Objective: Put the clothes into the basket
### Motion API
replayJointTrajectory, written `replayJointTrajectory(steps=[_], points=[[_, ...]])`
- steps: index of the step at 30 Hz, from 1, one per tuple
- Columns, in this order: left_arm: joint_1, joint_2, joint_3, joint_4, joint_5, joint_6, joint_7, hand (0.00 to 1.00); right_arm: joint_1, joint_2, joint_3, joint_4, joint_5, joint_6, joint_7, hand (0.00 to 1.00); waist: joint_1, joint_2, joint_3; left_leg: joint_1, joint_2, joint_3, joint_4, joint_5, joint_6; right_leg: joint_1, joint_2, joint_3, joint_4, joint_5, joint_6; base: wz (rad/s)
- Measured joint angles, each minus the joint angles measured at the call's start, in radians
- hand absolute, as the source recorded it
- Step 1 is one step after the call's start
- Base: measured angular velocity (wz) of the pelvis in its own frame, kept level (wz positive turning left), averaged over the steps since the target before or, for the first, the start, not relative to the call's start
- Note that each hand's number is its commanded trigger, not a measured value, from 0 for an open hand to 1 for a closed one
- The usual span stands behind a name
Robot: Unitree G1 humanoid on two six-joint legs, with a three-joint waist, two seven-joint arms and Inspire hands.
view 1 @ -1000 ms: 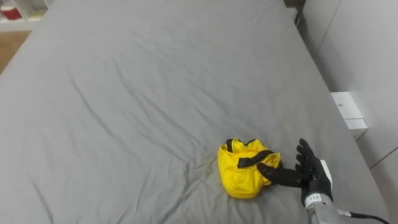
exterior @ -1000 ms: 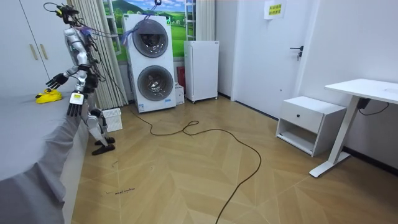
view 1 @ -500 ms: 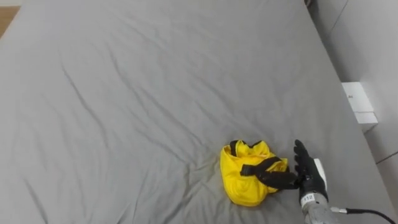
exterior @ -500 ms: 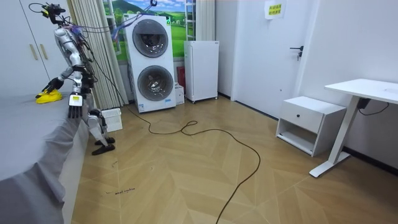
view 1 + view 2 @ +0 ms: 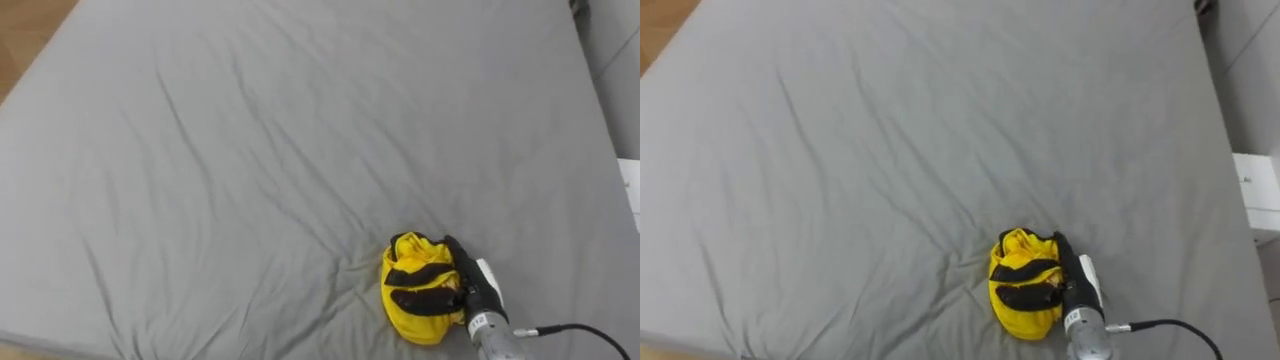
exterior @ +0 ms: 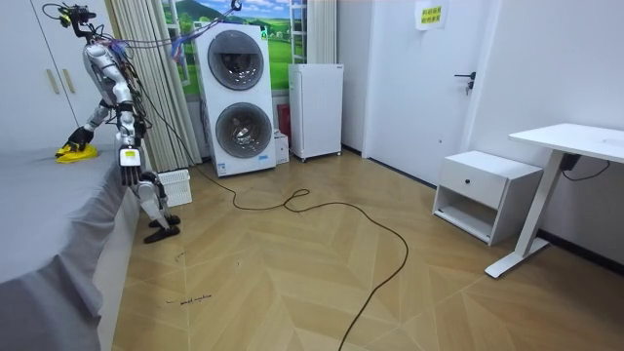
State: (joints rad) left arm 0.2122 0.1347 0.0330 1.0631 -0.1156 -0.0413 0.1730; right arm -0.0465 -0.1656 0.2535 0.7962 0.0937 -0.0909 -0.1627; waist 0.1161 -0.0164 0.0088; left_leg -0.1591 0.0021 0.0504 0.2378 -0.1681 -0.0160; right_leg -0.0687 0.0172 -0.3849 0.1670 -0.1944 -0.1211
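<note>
Fingers (image 5: pixel 455 258) of the right hand (image 5: pixel 468 290) are pressed along the right flank of the yellow garment (image 5: pixel 415 315), w/ the thumb laid across its front. The cloth appears not to be pinched yet, i.e. no grip is judged to be on. Half a sec. ago the same hand is seen flat beside the bundle, fingers straight and spread, only the thumb touching. Now it is turned edge-on and still open, and the bundle looks squeezed narrower. The overall shift of the eye views is put down to the camera, not the garment.

For the task: the pick-up step is not yet done. Lift and carry to the basket are not yet begun. The garment is found near the lower right of the grey bed (image 5: pixel 250 150), resting on the sheet.

In the room view the robot is seen standing at the bed's edge, and the left hand (image 6: pixel 126 156) is hung idle by the mattress side. A white slatted crate (image 6: pixel 175 186) is seen on the floor by the feet, poss. the basket. Nothing else is seen on the sheet, so the lift is unobstructed. A thin pinch, once made, could be lost if loose cloth slips.
</note>
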Motion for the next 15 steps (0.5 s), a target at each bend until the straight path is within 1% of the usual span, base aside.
replayJointTrajectory(steps=[1,5,7,9,11,15], points=[[0.000,0.000,0.000,0.000,0.000,0.001,0.002,0.00,-0.005,0.000,0.001,0.015,-0.003,-0.005,0.001,1.00,0.000,0.000,-0.0002,-0.001,0.000,0.000,0.000,0.000,0.000,0.000,0.000,-0.001,0.000,0.000,0.000,0.05],[-0.004,0.000,0.000,0.000,0.000,0.007,0.016,0.00,-0.028,-0.004,-0.002,0.085,-0.015,-0.021,-0.001,1.00,-0.002,0.003,0.0004,-0.006,0.000,0.001,0.001,0.000,0.000,0.000,0.000,-0.004,0.000,-0.002,0.002,0.03],[-0.008,0.000,-0.002,-0.002,0.000,0.011,0.017,0.00,-0.050,-0.013,-0.003,0.123,-0.016,-0.022,-0.002,1.00,-0.005,0.003,0.0001,-0.010,-0.001,0.001,0.002,0.002,0.003,0.001,-0.002,-0.015,-0.001,-0.005,0.003,0.15],[-0.020,0.000,-0.015,0.000,0.000,0.014,0.019,0.00,-0.071,-0.036,-0.011,0.169,-0.016,-0.022,-0.002,1.00,-0.007,0.004,-0.0006,-0.017,-0.004,0.001,0.004,0.005,0.007,0.001,-0.007,-0.035,-0.001,-0.008,0.006,0.28],[-0.020,0.001,-0.023,0.000,0.002,0.016,0.019,0.00,-0.082,-0.040,-0.021,0.195,-0.018,-0.020,-0.003,1.00,0.000,0.006,-0.0017,-0.020,-0.007,0.000,0.003,0.006,0.008,0.000,-0.009,-0.041,-0.001,-0.008,0.008,0.14],[-0.010,0.003,-0.022,-0.002,0.029,0.040,0.019,0.00,-0.091,-0.040,-0.041,0.230,-0.027,-0.007,-0.005,1.00,0.001,0.006,-0.0033,-0.020,-0.014,0.000,0.001,0.007,0.010,0.004,-0.017,-0.057,-0.004,-0.012,0.015,0.12]])
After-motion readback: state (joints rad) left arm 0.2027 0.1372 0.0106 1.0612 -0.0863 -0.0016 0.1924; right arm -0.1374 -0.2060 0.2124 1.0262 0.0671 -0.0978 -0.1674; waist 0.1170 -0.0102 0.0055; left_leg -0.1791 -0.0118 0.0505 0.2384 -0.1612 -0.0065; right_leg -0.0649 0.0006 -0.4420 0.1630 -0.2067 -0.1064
